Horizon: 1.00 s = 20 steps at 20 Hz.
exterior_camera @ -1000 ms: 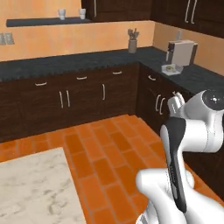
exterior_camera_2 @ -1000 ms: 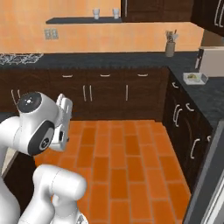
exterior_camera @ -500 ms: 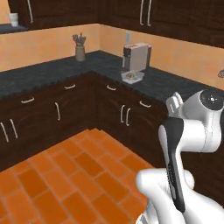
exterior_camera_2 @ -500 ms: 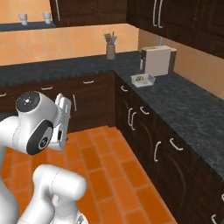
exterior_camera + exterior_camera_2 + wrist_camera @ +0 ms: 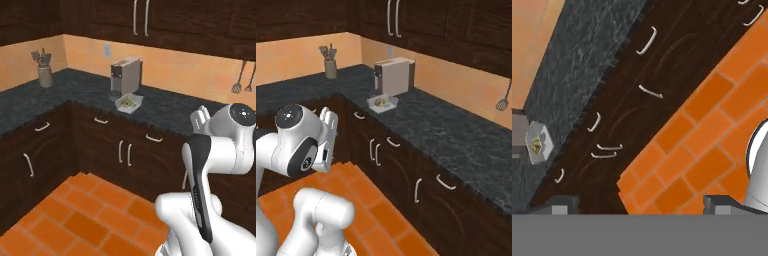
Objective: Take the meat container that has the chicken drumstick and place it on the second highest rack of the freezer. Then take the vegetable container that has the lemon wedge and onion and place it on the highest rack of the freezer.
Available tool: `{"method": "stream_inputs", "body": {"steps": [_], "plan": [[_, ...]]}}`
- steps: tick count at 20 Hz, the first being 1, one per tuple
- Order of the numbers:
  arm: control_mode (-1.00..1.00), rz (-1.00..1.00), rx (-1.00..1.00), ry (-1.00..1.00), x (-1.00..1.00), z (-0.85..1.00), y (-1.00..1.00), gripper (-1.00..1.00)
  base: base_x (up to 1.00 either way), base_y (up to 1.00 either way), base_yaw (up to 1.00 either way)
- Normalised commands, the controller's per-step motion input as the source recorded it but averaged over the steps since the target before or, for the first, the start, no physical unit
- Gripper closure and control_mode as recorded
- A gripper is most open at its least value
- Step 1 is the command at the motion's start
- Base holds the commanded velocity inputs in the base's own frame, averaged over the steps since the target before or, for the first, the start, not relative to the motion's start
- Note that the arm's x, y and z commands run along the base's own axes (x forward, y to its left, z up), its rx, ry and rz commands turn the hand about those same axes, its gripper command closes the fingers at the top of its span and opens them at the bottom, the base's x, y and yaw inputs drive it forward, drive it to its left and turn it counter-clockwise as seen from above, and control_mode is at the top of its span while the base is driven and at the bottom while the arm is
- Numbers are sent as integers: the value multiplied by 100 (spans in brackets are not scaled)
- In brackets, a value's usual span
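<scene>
A small white tray (image 5: 128, 102) (image 5: 382, 102) with green-yellow pieces in it rests on the dark counter, just in front of the coffee machine. In the hand view the same tray (image 5: 537, 145) sits at the far left edge. I cannot make out a tan ball in it. My gripper (image 5: 641, 205) is open with nothing between its fingers. It is held high beside the arm, over the orange floor and well short of the counter. The chicken drumstick, the freezer and its racks are out of view.
A beige coffee machine (image 5: 125, 75) (image 5: 394, 76) stands behind the tray. A utensil holder (image 5: 44, 75) (image 5: 331, 67) sits in the counter corner. Dark wood cupboards (image 5: 125, 150) with white handles run under the L-shaped stone counter (image 5: 456, 135). Orange tile floor (image 5: 85, 215) lies in front.
The whole picture has shifted: the base has turned right and come closer, so the coffee machine and tray now sit nearer and more central. The arm's pose has not changed.
</scene>
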Motion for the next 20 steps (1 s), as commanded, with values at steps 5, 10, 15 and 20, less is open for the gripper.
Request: {"method": "stream_inputs", "body": {"steps": [5,10,15,20], "plan": [[100,0,0,0,0,0,0,-100,100,63,-52],[100,0,0,0,0,0,0,-100,100,73,-53],[100,0,0,0,0,0,0,-100,94,68,-45],[100,0,0,0,0,0,0,-100,69,44,-27]]}}
